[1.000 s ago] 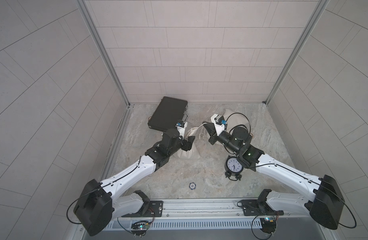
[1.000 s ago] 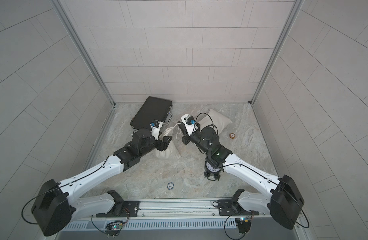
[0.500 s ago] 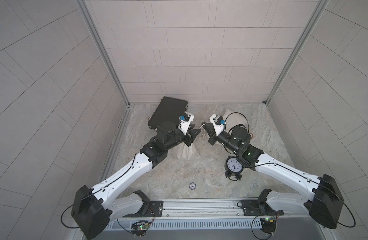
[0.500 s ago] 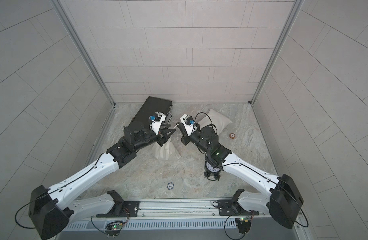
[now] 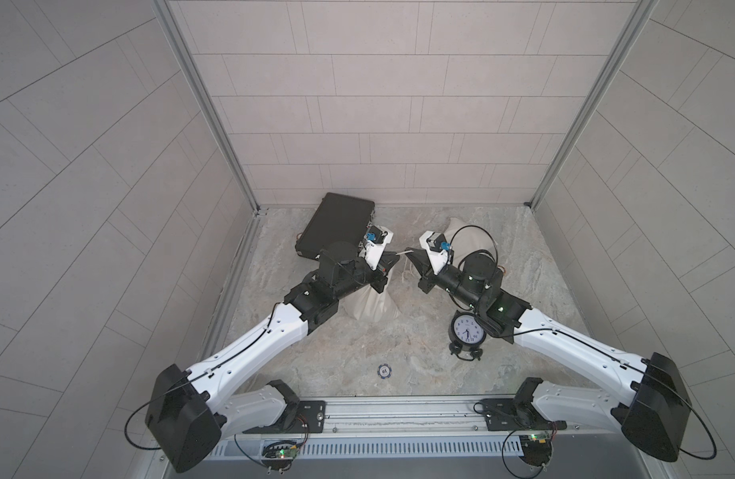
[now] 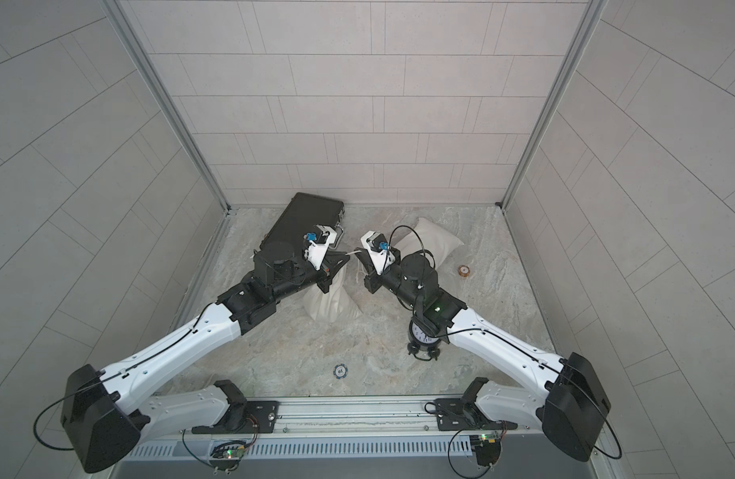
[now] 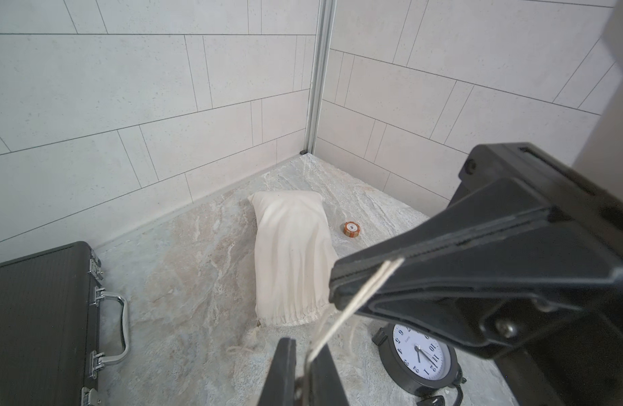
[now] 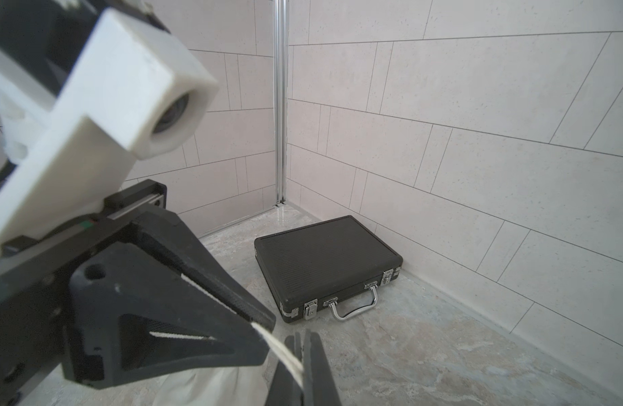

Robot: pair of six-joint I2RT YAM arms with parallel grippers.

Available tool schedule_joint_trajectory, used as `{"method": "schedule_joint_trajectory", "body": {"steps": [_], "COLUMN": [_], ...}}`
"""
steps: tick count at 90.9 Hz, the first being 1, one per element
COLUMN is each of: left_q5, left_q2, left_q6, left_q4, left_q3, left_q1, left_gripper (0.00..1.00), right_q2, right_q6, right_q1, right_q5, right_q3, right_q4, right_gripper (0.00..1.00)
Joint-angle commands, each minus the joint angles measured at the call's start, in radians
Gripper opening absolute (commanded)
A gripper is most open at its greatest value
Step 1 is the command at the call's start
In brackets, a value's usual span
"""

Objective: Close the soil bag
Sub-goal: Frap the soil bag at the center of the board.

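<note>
The soil bag is a white cloth sack standing upright mid-table, seen in both top views, its neck hidden under my left gripper. Its white drawstring runs taut between the two grippers. In the left wrist view my left gripper is shut on the drawstring. My right gripper faces it almost tip to tip, shut on the same drawstring. The bag's cloth shows under the left gripper in the right wrist view.
A black briefcase lies at the back left. A second white bag lies at the back right, an orange chip beside it. A black alarm clock stands under the right arm. A blue chip lies near the front.
My left gripper has risen from low beside the bag toward the right gripper and closed its jaws on the drawstring. The right arm has hardly moved.
</note>
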Motion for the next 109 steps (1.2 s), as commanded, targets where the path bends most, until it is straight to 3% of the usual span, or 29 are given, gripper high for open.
{"method": "schedule_joint_trajectory", "body": {"steps": [1, 38, 55, 74, 109], "left_q5": [-0.103, -0.129, -0.162, -0.294, -0.514], "left_q2": [0.018, 0.09, 0.096, 0.133, 0.212], "left_q6": [0.007, -0.001, -0.02, -0.06, -0.195], "left_q4": [-0.134, -0.211, -0.224, -0.308, -0.439], "left_q3": [-0.047, -0.041, -0.048, -0.024, 0.019], "left_q1": [0.018, 0.018, 0.017, 0.018, 0.019], "left_gripper": [0.13, 0.2, 0.14, 0.14, 0.23], "right_q2": [-0.08, -0.137, -0.144, -0.172, -0.211], "right_q6": [0.007, 0.025, 0.023, 0.017, 0.023], "right_q1": [-0.009, -0.009, -0.011, -0.014, -0.027], "right_q5": [0.064, 0.102, 0.107, 0.111, 0.105], "right_q3": [0.006, -0.014, -0.017, -0.027, -0.047], "right_q4": [0.073, 0.079, 0.081, 0.075, 0.074], "right_gripper": [0.0, 0.0, 0.0, 0.0, 0.0]}}
